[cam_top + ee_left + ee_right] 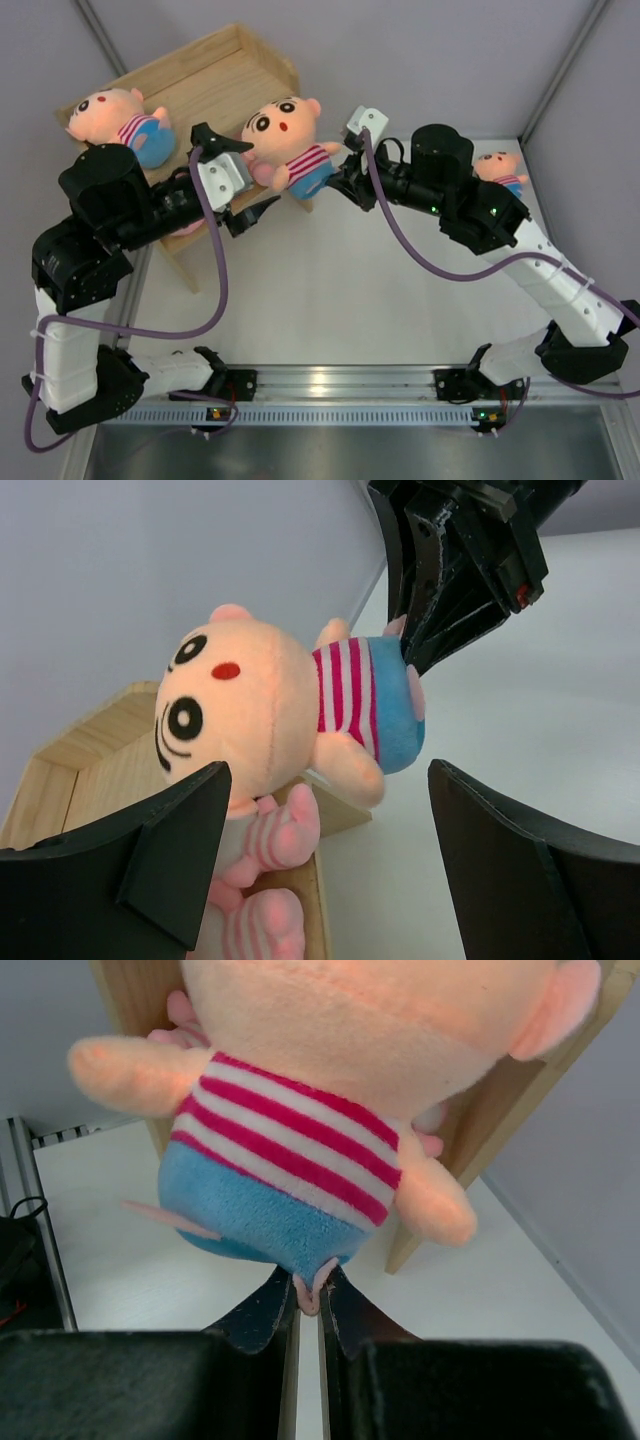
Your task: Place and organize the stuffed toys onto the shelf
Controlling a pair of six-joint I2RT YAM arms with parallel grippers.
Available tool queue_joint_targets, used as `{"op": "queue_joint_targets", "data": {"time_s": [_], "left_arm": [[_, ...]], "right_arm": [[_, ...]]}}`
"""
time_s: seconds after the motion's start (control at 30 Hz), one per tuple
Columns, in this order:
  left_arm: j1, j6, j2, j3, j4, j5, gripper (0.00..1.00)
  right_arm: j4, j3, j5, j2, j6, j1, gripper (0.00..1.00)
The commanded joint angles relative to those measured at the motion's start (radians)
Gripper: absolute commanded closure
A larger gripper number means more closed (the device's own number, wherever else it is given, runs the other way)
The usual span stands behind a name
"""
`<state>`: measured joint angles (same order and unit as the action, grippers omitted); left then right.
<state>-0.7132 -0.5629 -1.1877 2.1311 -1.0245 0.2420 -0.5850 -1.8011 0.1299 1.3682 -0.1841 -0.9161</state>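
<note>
Presently: right gripper point(310, 1295), pinching a small pink foot of the peach-headed doll point(285, 135), whose head lies over the right end of the wooden shelf point(210, 70), body jutting past it. Left gripper point(325, 780), spread wide, flanking that head. Second doll point(115, 120) at its left end; pink striped animal point(270, 840) on the tier beneath.

Left arm reached from the table's point(330, 290) near edge toward its far left corner, left gripper point(238, 176) jaws wide apart, holding nothing; right arm arched toward the far middle, right gripper point(310, 1292) pinched tight on the doll's point(290, 1160) foot.
</note>
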Motion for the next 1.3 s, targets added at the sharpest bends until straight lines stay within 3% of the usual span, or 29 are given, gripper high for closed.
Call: {"op": "queue_joint_targets", "data": {"time_s": [0.0, 0.2, 0.47, 0.77, 0.93, 1.17, 1.27], "left_arm": [[-0.002, -0.063, -0.009, -0.028, -0.005, -0.001, 0.15], [-0.003, -0.111, -0.050, -0.060, -0.008, 0.095, 0.14], [-0.003, -0.184, -0.098, 0.007, 0.006, 0.023, 0.15], [-0.003, -0.206, -0.128, 0.023, 0.007, 0.071, 0.26], [-0.003, -0.209, -0.138, 0.007, 0.035, 0.039, 0.43], [-0.003, -0.178, -0.145, -0.016, 0.038, 0.068, 0.97], [-0.003, -0.135, -0.138, -0.020, 0.075, 0.042, 1.00]], "right_arm": [[0.059, -0.072, 0.020, -0.006, -0.012, -0.013, 1.00], [0.039, -0.199, -0.029, 0.083, 0.080, -0.015, 1.00], [0.042, -0.242, 0.033, 0.115, 0.075, -0.040, 1.00], [0.062, -0.264, 0.109, 0.124, 0.077, -0.055, 1.00], [0.076, -0.271, 0.155, 0.124, 0.077, -0.060, 1.00], [0.108, -0.268, 0.186, 0.123, 0.068, -0.061, 1.00], [0.116, -0.261, 0.159, 0.118, 0.049, -0.061, 1.00]]}}
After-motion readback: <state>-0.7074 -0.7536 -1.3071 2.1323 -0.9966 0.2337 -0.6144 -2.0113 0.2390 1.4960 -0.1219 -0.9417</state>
